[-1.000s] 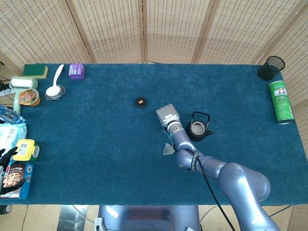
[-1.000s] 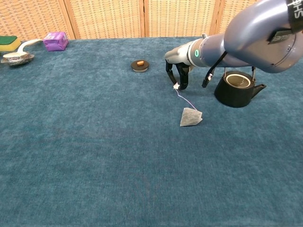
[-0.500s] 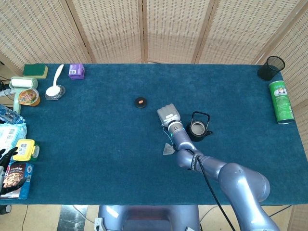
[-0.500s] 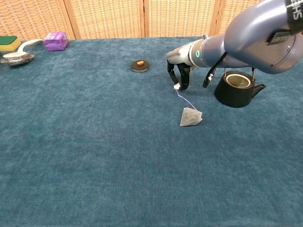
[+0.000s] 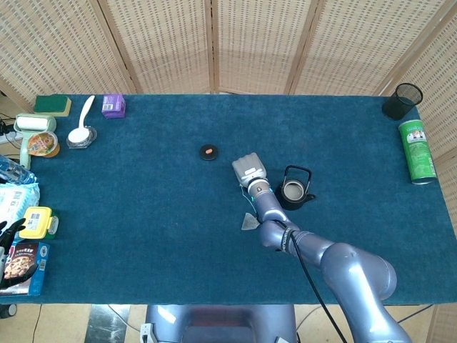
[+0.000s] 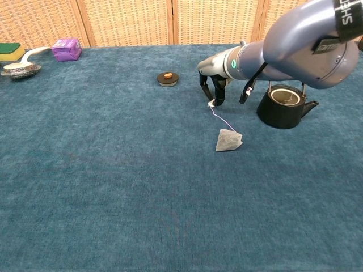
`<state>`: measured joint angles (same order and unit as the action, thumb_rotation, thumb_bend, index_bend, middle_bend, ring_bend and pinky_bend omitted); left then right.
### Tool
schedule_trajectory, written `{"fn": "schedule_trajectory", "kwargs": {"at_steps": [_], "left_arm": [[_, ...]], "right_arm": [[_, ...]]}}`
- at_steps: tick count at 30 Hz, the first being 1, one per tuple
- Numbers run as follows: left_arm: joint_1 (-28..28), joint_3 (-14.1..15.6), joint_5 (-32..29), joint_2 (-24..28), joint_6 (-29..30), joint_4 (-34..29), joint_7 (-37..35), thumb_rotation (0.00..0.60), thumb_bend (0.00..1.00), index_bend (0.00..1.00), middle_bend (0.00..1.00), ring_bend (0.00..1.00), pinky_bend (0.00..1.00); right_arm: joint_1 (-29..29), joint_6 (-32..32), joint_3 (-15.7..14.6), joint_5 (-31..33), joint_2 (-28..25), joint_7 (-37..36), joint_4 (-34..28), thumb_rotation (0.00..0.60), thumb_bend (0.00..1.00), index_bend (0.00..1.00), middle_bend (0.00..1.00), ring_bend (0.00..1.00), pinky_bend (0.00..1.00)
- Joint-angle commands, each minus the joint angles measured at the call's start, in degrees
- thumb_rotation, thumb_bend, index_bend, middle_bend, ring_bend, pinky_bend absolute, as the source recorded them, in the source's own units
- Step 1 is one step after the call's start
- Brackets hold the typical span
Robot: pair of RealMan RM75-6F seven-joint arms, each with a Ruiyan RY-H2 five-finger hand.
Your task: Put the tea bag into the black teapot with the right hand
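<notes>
A: Status of the right hand (image 6: 214, 88)?

B: Fingers point down at the counter (image 6: 113, 187), closed on the small white tag (image 6: 211, 103) at the end of the string (image 6: 222, 119). The chest view shows the tag pinched at the fingertips. The head view shows only the back of the hand, so grip detail comes from the chest view alone.

A: Change over the last second?

B: Almost none. The hand has shifted only slightly, first toward 3 o'clock and then back. The tag is at the same height, and the string runs the same slack line to the bag (image 6: 228, 140). The bag has not moved (it lies flat on the counter, at 5 o'clock from the hand).

A: Meaning for the task?

B: Judgement: the grasp is made, the lift has not begun. The bag is outside the pot (image 6: 282, 105). The pot stands at 3 o'clock from the hand, lid off, mouth open, handle upright. The lid (image 6: 167, 78) sits apart at 9 o'clock from the hand.

A: Next move?

B: Raise the hand until the bag hangs free, carry it toward 3 o'clock over the pot mouth, lower it in, release. Risk: a swinging bag may catch the upright handle.

A: Left hand?

B: Its dark fingers (image 5: 10, 229) show at the left edge of the head view. They are spread.
</notes>
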<state>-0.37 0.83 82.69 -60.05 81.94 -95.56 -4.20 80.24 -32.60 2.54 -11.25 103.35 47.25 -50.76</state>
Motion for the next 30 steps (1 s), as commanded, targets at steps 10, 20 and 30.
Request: {"fn": "schedule_trajectory", "kwargs": {"at_steps": [10,20,30], "left_arm": [[0.0,0.0,-0.1,0.2,-0.2,-0.1,-0.6,0.6,0.28,0.08,0.19,0.03,0.12],[0.1,0.0,-0.2,0.1,-0.1,0.4,-1.0,0.6,0.28,0.08,0.19,0.03,0.12],[0.1,0.0,-0.3,0.1,-0.2,0.7,-1.3,0.6,0.28,0.08,0.19,0.03,0.12]], "right_arm": [[0.1,0.1,0.3,0.6,0.8,0.8,0.7,0.6,0.46,0.52,1.0,1.0,1.0],[0.1,-0.1,0.8,1.1,1.6,1.5,1.6,0.6,0.49,0.54,1.0,1.0,1.0],[-0.2,-0.2,1.2,1.3,1.9,2.2,1.9,0.6,0.51,0.56,1.0,1.0,1.0]]}}
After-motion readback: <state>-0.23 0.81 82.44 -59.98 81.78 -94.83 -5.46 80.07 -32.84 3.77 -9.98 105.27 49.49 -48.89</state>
